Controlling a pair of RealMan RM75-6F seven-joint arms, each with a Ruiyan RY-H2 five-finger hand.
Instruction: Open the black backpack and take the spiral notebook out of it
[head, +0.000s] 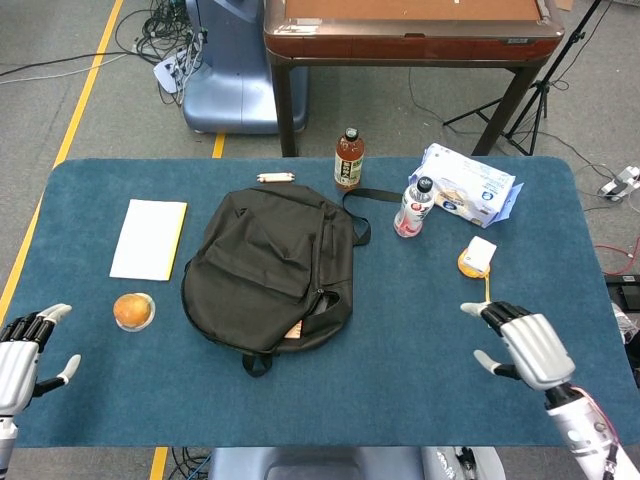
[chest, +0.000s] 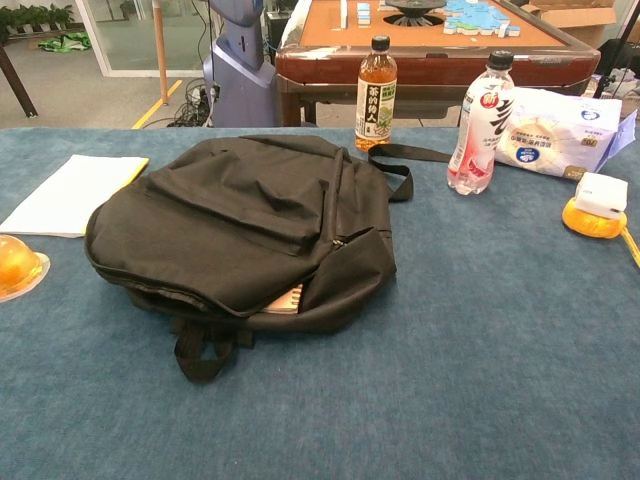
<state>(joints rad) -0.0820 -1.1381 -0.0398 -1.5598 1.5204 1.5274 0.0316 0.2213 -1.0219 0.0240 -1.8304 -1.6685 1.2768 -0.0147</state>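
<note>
Blue-carpeted table (head: 420, 390), grey floor (head: 100, 100)

Black backpack (head: 268, 268) lies partly unzipped; left hand (head: 20, 345) and right hand (head: 528, 344) hover empty, fingers spread.

My left hand (head: 22, 350) hovers at the near left edge, fingers spread, empty. My right hand (head: 527, 343) hovers, fingers apart, holding nothing.
</note>
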